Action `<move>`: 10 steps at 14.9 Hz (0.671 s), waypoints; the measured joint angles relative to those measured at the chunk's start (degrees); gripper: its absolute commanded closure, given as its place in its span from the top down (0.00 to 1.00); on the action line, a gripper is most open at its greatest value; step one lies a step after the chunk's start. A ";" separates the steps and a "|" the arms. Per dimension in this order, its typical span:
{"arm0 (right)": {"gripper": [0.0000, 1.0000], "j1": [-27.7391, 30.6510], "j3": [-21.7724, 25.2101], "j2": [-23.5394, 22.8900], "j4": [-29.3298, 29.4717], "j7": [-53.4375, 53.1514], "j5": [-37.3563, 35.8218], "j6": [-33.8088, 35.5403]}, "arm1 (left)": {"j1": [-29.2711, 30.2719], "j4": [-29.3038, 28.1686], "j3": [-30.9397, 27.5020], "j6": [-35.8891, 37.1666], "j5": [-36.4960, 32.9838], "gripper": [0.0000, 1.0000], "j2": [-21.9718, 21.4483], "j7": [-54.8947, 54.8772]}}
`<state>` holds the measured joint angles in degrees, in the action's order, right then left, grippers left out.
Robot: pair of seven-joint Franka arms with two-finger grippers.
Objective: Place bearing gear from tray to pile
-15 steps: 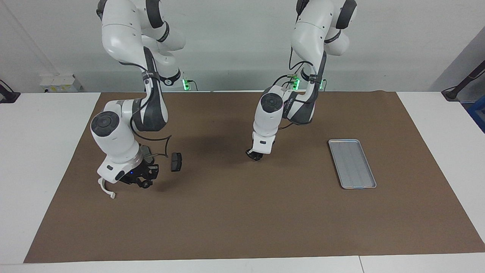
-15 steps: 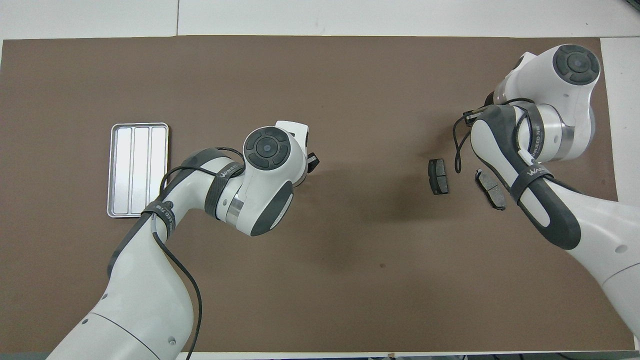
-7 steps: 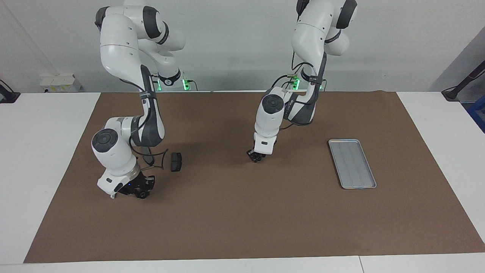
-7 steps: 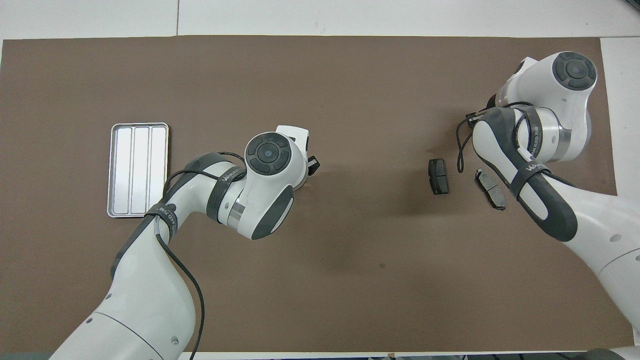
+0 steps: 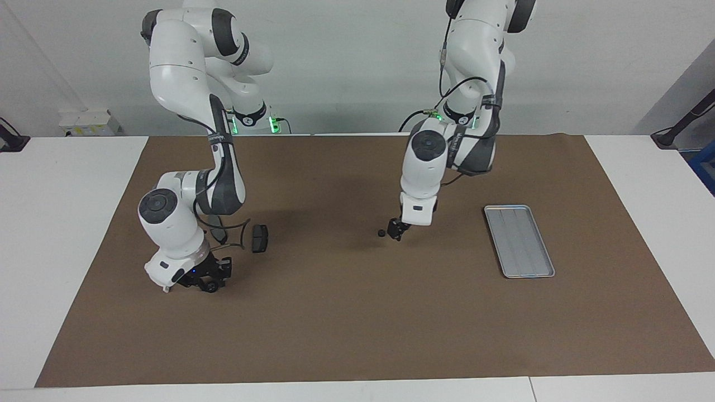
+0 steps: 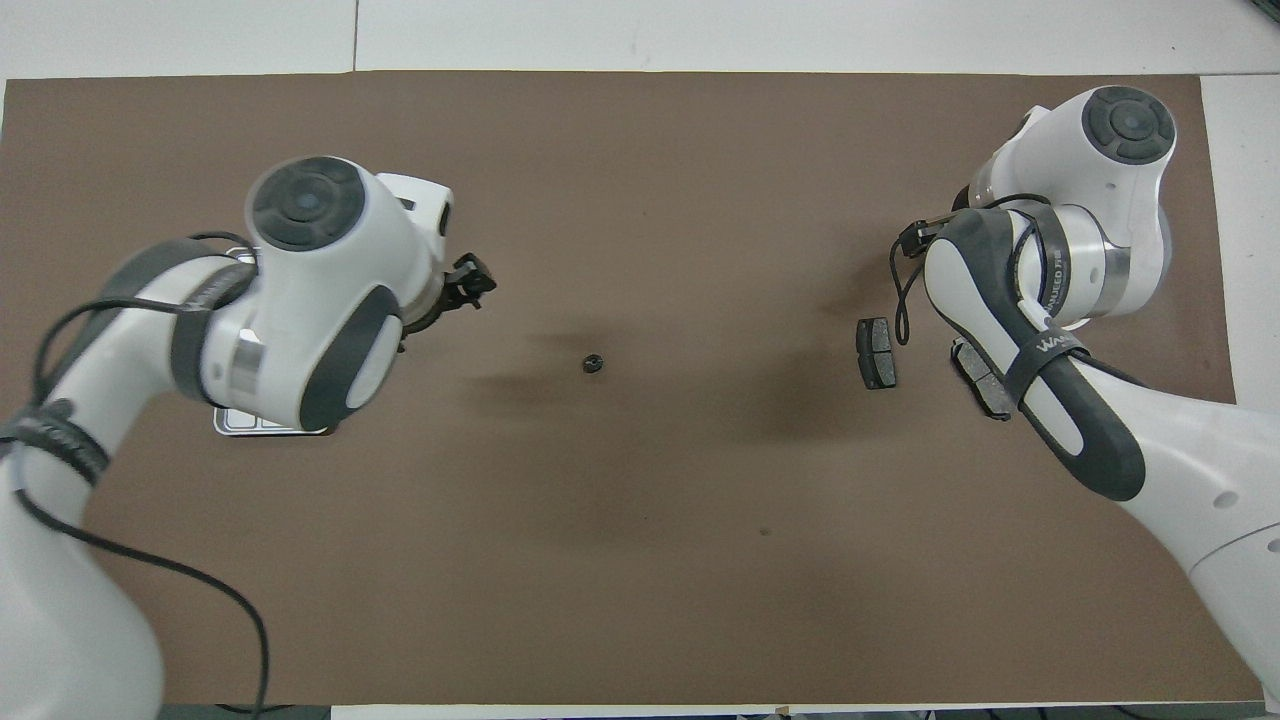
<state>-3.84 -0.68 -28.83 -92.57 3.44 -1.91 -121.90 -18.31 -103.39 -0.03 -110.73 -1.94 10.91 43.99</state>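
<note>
Quick look at where we are. The little black gear [image 5: 381,233] is off the tray [image 5: 519,240] and lies loose on the brown mat [image 5: 335,335], just beside the left gripper [image 5: 396,230] and not between its jaws. From what we can make out, those jaws stand parted with nothing in them, the tips a bit above the mat.

The tray is well apart from those jaws, toward the left arm's end of the table, and looks empty to us.

Why park the gear mid-table? Our guess is reach. The pile [image 5: 259,238] sits at the right arm's end, well apart from the left jaws, so the middle of the mat looks like a hand-off spot that both arms can get to.

The right gripper [image 5: 204,276] is down low at the mat next to the pile. We can't tell whether its jaws are apart or together. The two dark brake pads [image 6: 876,352] lie close by it, and a bit of white plastic [image 5: 166,288] pokes out beside it — held or just lying there, we can't say.

So the gear is about halfway. We reckon the right arm needs to come over for it, and since it's tiny and round it could easily roll when nudged.
</note>
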 measured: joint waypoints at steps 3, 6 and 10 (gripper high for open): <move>1.00 -6.58 -0.43 3.86 1.01 -16.12 0.11 6.85 | 8.16 0.11 -0.14 8.60 0.03 1.00 -7.40 -13.18; 1.00 -15.03 -1.05 5.34 1.35 -36.63 0.53 8.61 | 10.14 0.10 -0.18 12.74 0.02 1.00 -11.42 -17.15; 1.00 -25.70 -1.20 5.26 2.78 -57.37 3.10 8.16 | 15.18 -0.03 0.22 15.11 0.49 1.00 -13.28 -23.05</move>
<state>-29.53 -1.88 -23.58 -89.79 -53.93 1.19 -113.74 -3.13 -103.42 0.19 -95.62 -1.45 -2.37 20.94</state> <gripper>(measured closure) 0.000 0.000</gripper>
